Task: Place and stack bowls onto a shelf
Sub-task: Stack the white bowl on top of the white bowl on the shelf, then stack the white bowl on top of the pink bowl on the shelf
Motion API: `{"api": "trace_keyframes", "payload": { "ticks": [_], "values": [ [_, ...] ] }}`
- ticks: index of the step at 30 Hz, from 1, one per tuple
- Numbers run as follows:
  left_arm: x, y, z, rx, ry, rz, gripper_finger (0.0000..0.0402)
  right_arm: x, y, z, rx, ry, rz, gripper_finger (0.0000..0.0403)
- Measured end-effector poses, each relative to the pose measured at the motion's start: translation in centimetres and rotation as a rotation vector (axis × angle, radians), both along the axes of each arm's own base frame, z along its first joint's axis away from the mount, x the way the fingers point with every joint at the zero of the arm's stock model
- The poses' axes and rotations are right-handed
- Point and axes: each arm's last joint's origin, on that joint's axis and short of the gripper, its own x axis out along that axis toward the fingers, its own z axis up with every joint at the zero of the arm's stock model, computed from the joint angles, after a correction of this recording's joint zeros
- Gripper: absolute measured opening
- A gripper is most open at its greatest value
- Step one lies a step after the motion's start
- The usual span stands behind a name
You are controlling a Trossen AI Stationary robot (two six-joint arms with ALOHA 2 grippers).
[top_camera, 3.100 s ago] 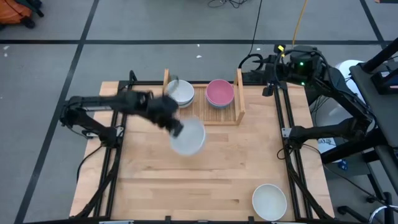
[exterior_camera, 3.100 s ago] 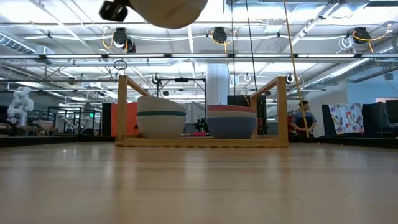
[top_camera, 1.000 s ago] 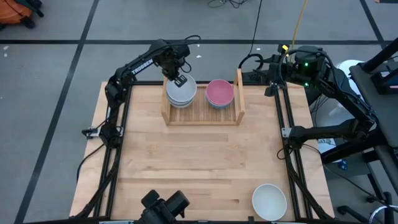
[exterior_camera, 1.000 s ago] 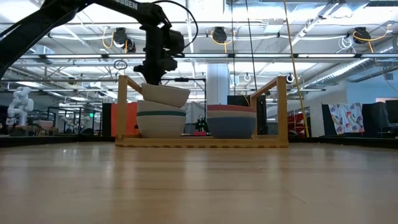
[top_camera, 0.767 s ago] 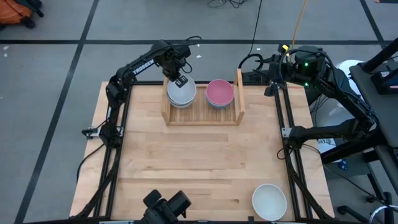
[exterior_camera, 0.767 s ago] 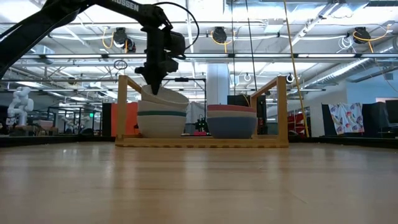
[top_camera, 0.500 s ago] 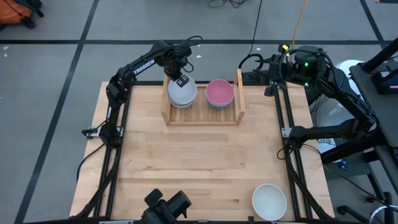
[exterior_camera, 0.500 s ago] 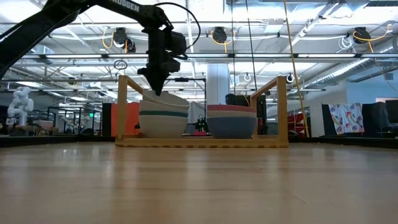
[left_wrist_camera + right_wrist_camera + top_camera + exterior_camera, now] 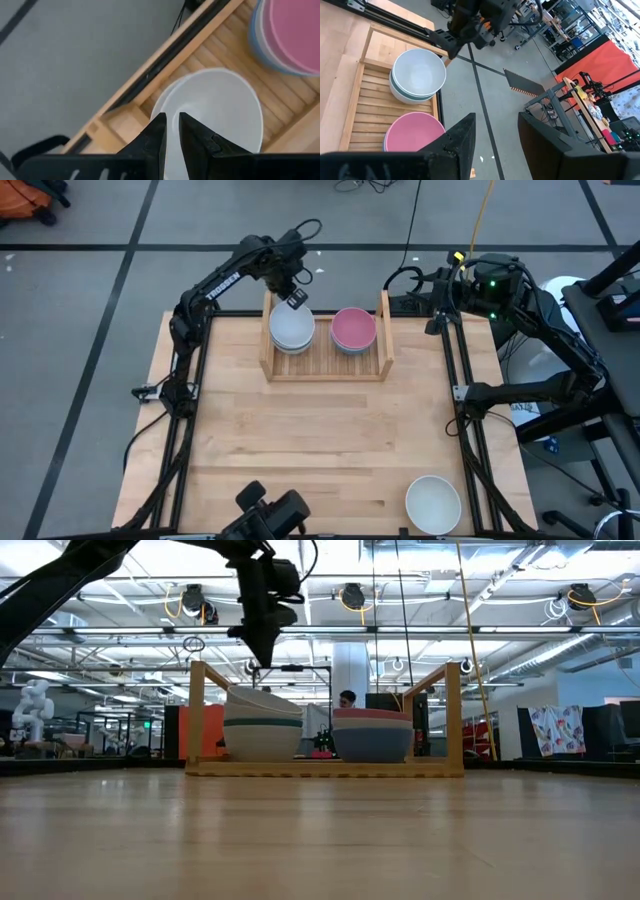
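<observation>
The shelf (image 9: 325,366) stands at the table's far edge with two stacks of bowls on its slats. The left stack has a white bowl (image 9: 292,328) on top, nested tilted over a teal-striped one (image 9: 262,723). The right stack is a pink bowl (image 9: 353,328) in a blue one (image 9: 372,745). Another white bowl (image 9: 433,503) sits on the table at the near right. My left gripper (image 9: 171,121) hangs open just above the left stack's far rim, pointing steeply down, holding nothing. My right gripper (image 9: 496,131) waits open, raised beyond the table's far right corner.
The shelf's two upright side boards (image 9: 385,330) flank the stacks. A dark camera unit (image 9: 268,515) sits at the table's near edge. Bare tabletop (image 9: 320,440) lies between shelf and near edge. A person's head (image 9: 347,698) shows in the room behind the shelf.
My left gripper has let go of the white bowl's rim and risen a little off the left stack. The bowl, tilted on the stack a second ago, still sits tilted in the bowl beneath it.
</observation>
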Motion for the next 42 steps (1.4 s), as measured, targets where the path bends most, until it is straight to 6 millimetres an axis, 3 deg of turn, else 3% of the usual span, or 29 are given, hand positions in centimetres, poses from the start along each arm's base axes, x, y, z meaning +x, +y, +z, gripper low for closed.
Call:
{"api": "trace_keyframes", "payload": {
  "ticks": [7, 16, 31, 37, 42],
  "values": [
    [0.7, 0.4, -0.6, 0.032, -0.021, -0.031, 0.0007, 0.0, 0.0, 0.0, 0.0, 0.0, 0.0, 0.0141],
    [0.7, 1.5, -1.0, 0.054, -0.047, 0.01, 0.0003, 0.0, 0.0, 0.0, 0.0, 0.0, 0.0, 0.0141],
    [1.8, 1.8, -7.5, -0.021, 0.034, 0.013, 0.0001, 0.0, 0.0, 0.0, 0.0, 0.0, 0.0, 0.0141],
    [1.8, 1.5, -6.2, -0.004, -0.005, 0.002, 0.0001, 0.0, 0.0, 0.0, 0.0, 0.0, 0.0, 0.0141],
    [1.6, -0.5, -0.6, 0.005, -0.181, -0.04, 0.0001, 0.0, 0.0, 0.0, -0.018, 0.012, 0.007, 0.0141]
  ]
}}
